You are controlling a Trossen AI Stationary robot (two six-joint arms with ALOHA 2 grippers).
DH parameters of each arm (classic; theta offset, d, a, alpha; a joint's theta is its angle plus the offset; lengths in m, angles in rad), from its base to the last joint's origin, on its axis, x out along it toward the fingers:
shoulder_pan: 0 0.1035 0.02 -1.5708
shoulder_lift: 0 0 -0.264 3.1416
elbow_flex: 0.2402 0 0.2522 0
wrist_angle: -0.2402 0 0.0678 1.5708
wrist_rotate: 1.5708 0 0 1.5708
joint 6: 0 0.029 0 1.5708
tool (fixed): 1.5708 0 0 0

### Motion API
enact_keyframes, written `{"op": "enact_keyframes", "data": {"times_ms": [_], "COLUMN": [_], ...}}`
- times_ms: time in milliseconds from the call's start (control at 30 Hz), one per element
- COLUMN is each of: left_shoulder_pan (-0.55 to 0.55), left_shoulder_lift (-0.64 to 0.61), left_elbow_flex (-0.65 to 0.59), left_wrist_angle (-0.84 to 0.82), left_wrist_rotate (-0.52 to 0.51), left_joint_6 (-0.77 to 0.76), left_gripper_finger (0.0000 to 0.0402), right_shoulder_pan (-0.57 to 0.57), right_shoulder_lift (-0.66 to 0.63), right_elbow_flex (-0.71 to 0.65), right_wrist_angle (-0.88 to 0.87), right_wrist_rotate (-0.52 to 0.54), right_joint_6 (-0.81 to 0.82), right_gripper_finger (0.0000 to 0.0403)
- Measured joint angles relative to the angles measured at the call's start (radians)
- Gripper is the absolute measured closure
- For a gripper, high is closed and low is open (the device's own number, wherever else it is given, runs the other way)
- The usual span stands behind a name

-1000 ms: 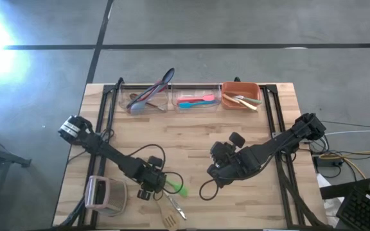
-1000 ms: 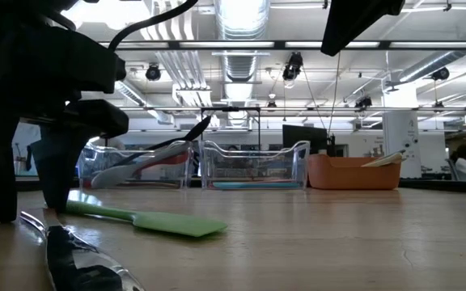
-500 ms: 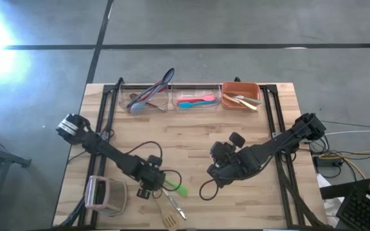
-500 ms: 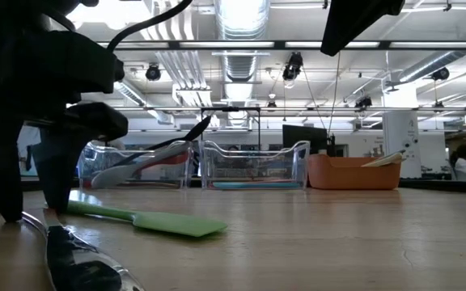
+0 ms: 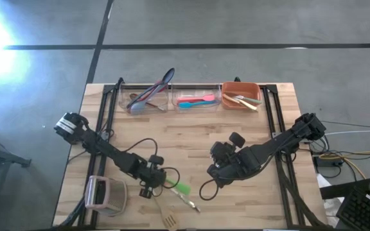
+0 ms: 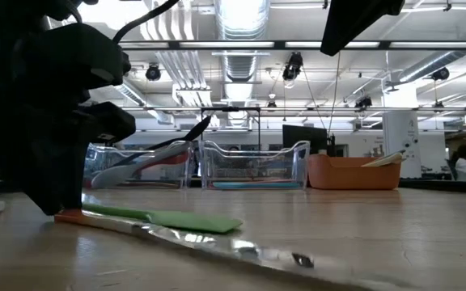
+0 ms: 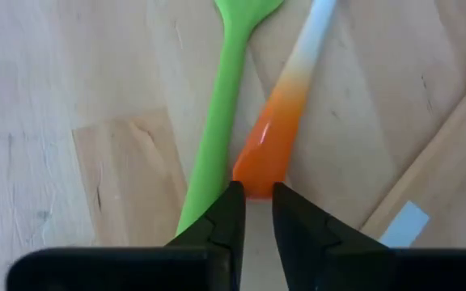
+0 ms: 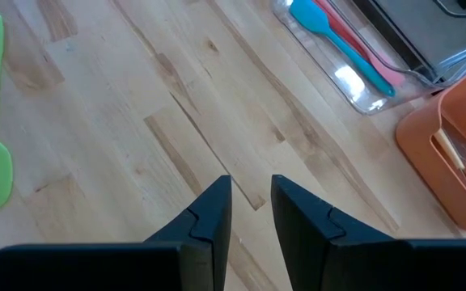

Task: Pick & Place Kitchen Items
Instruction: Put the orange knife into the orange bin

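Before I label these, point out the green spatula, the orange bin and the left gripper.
green spatula (image 7: 217, 137): left wrist view, on its handle.
orange bin (image 5: 239, 103): high view, on its near rim.
left gripper (image 7: 254, 212): left wrist view, between its fingertips.
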Motion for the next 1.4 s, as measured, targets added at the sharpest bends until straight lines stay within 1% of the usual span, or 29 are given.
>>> {"op": "enact_keyframes", "data": {"times_ms": [267, 400, 533, 667, 800, 900, 1033, 1233, 1300, 1400], "left_shoulder_pan": [0.004, 0.004, 0.002, -0.008, -0.019, -0.022, -0.021, -0.017, -0.017, -0.021], "left_shoulder_lift": [0.002, 0.000, 0.000, 0.002, 0.007, 0.005, 0.005, 0.008, 0.020, 0.049], "left_elbow_flex": [0.006, 0.043, 0.120, 0.206, 0.244, 0.256, 0.255, 0.255, 0.255, 0.256], "left_wrist_angle": [-0.010, -0.055, -0.156, -0.248, -0.252, -0.243, -0.237, -0.213, -0.188, -0.158], "left_wrist_rotate": [0.005, 0.011, 0.017, 0.006, 0.032, 0.034, 0.029, 0.038, 0.059, 0.065], "left_joint_6": [0.005, 0.004, 0.006, 0.037, 0.056, 0.056, 0.052, 0.052, 0.052, 0.051], "left_gripper_finger": [0.0383, 0.0380, 0.0345, 0.0288, 0.0235, 0.0206, 0.0190, 0.0188, 0.0188, 0.0188], "right_shoulder_pan": [0.000, 0.000, 0.000, 0.000, 0.000, 0.000, 0.000, 0.000, 0.000, 0.000], "right_shoulder_lift": [0.000, 0.000, 0.000, 0.000, 0.000, 0.000, 0.000, 0.000, 0.000, 0.000], "right_elbow_flex": [0.000, 0.000, 0.000, 0.000, 0.000, 0.000, 0.000, 0.000, 0.000, 0.000], "right_wrist_angle": [0.001, 0.001, 0.001, 0.001, 0.001, 0.001, 0.001, 0.001, 0.001, 0.001], "right_wrist_rotate": [0.000, 0.000, 0.000, 0.000, 0.000, -0.001, -0.001, -0.002, -0.002, -0.002], "right_joint_6": [0.000, 0.000, 0.000, 0.000, 0.000, 0.000, -0.003, 0.000, 0.000, 0.000], "right_gripper_finger": [0.0321, 0.0321, 0.0321, 0.0321, 0.0321, 0.0321, 0.0321, 0.0321, 0.0321, 0.0321]}}
